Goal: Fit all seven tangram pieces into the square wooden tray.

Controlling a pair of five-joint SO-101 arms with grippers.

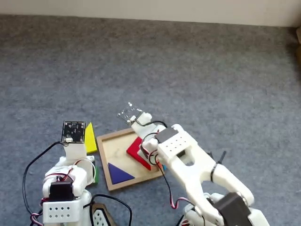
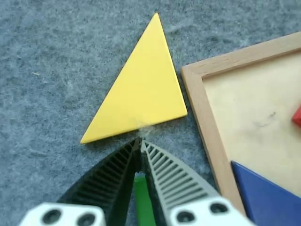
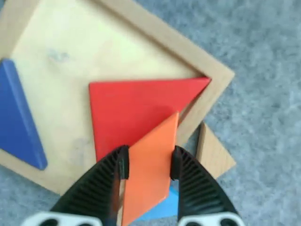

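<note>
A: Arm poses first. What do we log?

B: In the high view, the left arm [image 1: 66, 188] is folded up close over its base. Its wrist points down at the grey carpet [image 1: 188, 61] just left of the tray [image 1: 103, 162]. The right arm [image 1: 174, 147] is stretched out low from the near right, wrist over the tray's right side.

A: Grippers?

B: We see the left gripper [image 2: 140, 141] with its fingertips pressed together and nothing between the tips. They sit just beside the nearest edge of the yellow triangle [image 2: 141, 94], which lies flat on the carpet next to the tray's rim. We mark the right gripper [image 3: 149, 150] as part-way open, clamped on the two long edges of the orange piece [image 3: 148, 183].

A: What do the wrist views add over the high view?

B: In the right wrist view, the orange piece's far corner overlaps the red triangle [image 3: 127, 108]; we can't tell if they touch. The red triangle lies in the tray with one tip in a corner. The blue triangle [image 3: 16, 117] lies in the tray too, along another rim. A light blue piece [image 3: 157, 212] shows under the orange one. A bare wood piece [image 3: 214, 153] sits on the carpet just outside the rim. In the left wrist view, a green strip [image 2: 140, 197] shows in the gap behind the closed tips. We can't tell whether it's held or lying below.

A: Any text?

B: Only specks on the black board [image 1: 74, 132] atop the left wrist, too small to read.
</note>
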